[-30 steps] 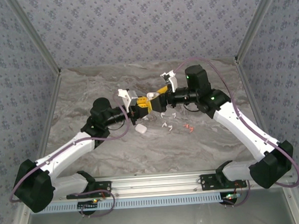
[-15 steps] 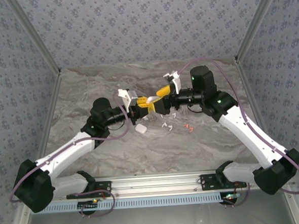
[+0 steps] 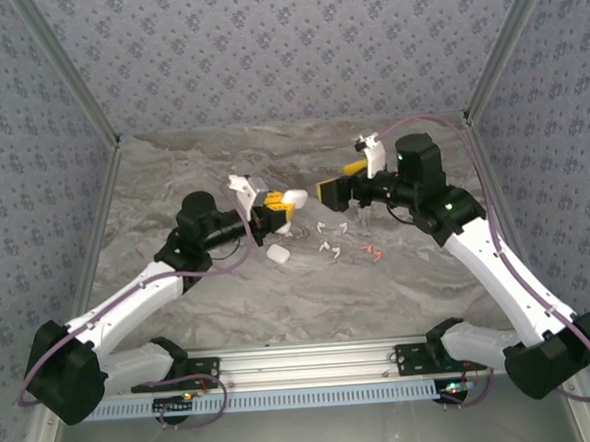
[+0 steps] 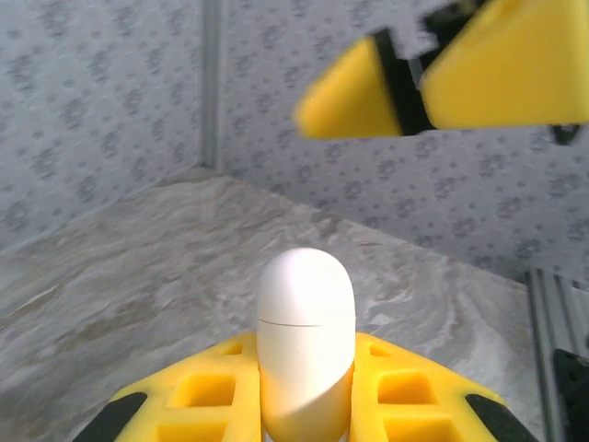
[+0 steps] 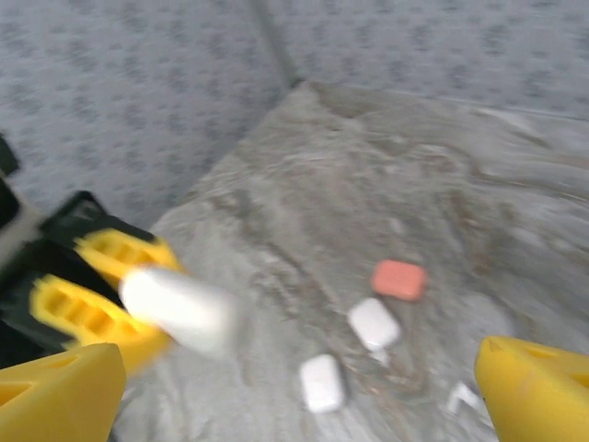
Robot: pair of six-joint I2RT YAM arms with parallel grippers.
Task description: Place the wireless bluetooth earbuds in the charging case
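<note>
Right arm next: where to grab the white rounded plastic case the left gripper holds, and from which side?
Take the domed cap above the seam of the white rounded plastic case. The left gripper is shut on its lower body, leaving that end free beyond the yellow fingers. Approach probably best head-on from the open right gripper's side, jaws straddling the cap.

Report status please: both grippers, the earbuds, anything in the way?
Left gripper shut on white case. Right gripper open, apart from it. Earbuds loose on table. Obstacle: that case is closed.
</note>
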